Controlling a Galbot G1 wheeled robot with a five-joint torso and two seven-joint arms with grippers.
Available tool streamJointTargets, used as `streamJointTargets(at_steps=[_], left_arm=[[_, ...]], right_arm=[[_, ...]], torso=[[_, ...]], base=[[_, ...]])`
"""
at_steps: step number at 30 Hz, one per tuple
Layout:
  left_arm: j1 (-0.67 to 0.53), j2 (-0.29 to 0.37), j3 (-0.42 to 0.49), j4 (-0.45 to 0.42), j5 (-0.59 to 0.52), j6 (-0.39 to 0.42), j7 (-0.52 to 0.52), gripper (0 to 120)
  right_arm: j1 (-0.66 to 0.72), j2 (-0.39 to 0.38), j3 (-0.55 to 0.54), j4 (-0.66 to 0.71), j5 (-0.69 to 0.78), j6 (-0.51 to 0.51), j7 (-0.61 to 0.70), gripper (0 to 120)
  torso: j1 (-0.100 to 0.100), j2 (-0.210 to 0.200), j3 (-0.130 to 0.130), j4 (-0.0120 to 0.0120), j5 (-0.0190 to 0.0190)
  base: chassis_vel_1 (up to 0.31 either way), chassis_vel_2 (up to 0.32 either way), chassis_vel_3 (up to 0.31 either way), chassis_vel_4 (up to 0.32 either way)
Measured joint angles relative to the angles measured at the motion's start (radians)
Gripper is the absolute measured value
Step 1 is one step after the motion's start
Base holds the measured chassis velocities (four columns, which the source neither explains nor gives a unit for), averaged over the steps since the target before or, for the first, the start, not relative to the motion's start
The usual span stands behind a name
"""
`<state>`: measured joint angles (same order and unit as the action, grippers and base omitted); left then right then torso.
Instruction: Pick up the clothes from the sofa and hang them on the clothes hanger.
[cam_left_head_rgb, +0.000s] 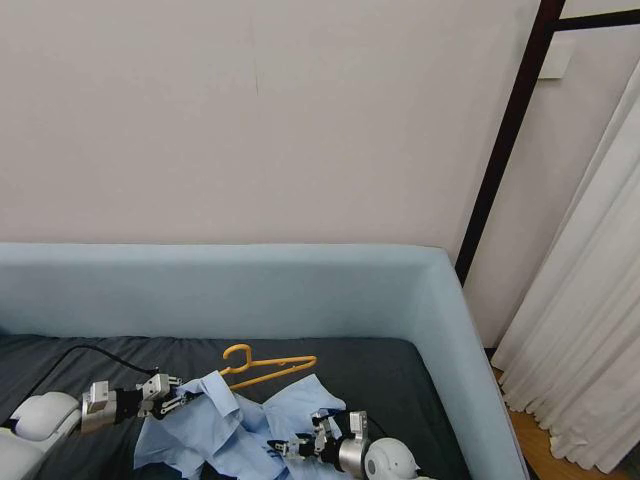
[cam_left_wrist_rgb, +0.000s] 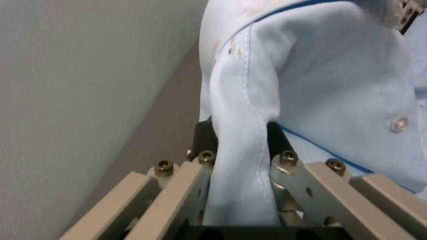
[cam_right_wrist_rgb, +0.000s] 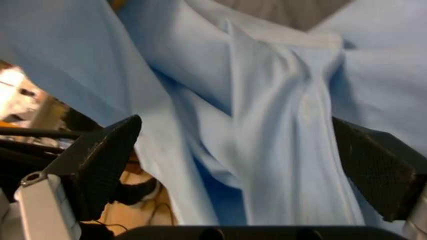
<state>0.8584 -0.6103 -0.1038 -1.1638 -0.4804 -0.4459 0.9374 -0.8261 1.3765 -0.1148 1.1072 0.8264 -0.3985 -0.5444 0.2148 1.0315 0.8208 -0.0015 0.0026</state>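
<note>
A light blue shirt (cam_left_head_rgb: 232, 425) lies crumpled on the dark grey seat of the sofa (cam_left_head_rgb: 380, 365). An orange hanger (cam_left_head_rgb: 266, 367) rests on the seat just behind the shirt. My left gripper (cam_left_head_rgb: 176, 394) is at the shirt's left edge, shut on a fold of the shirt (cam_left_wrist_rgb: 320, 75); the cloth runs between its fingers (cam_left_wrist_rgb: 180, 185). My right gripper (cam_left_head_rgb: 302, 446) is low over the shirt's right part. Its pads (cam_right_wrist_rgb: 100, 155) stand wide apart and open, with a buttoned fold of the shirt (cam_right_wrist_rgb: 280, 120) in the gap between them.
The sofa's pale blue backrest (cam_left_head_rgb: 220, 290) and right arm (cam_left_head_rgb: 460, 370) wall in the seat. A dark rack pole (cam_left_head_rgb: 502, 150) stands behind the sofa's right corner, with white curtains (cam_left_head_rgb: 585, 320) beside it. A black cable (cam_left_head_rgb: 95, 351) trails across the seat at left.
</note>
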Motion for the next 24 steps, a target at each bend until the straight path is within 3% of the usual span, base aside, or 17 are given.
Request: streamJointTargets(at_steps=[7,15,22,24], left_arm=[[-0.003,0.0,0.0,0.007,0.001,-0.005,0.0,7],[-0.004,-0.007,0.005,0.009,0.004,-0.007,-0.002,7],[-0.002,-0.007,0.005,0.009,0.005,-0.011,-0.003,7],[-0.002,-0.006,0.003,0.009,0.005,-0.013,-0.004,7]], right_arm=[[0.003,-0.001,0.001,-0.011,0.017,0.039,-0.079,100],[0.02,0.009,0.003,-0.054,-0.047,0.054,-0.078,99],[0.036,0.02,0.004,-0.078,-0.065,0.054,-0.07,79],[0.04,0.022,0.004,-0.084,-0.072,0.054,-0.07,67]], torso=[[0.0,0.0,0.0,0.0,0.0],[0.0,0.0,0.0,0.0,0.0],[0.0,0.0,0.0,0.0,0.0],[0.0,0.0,0.0,0.0,0.0]], base=[[0.0,0.0,0.0,0.0],[0.0,0.0,0.0,0.0],[0.0,0.0,0.0,0.0],[0.0,0.0,0.0,0.0]])
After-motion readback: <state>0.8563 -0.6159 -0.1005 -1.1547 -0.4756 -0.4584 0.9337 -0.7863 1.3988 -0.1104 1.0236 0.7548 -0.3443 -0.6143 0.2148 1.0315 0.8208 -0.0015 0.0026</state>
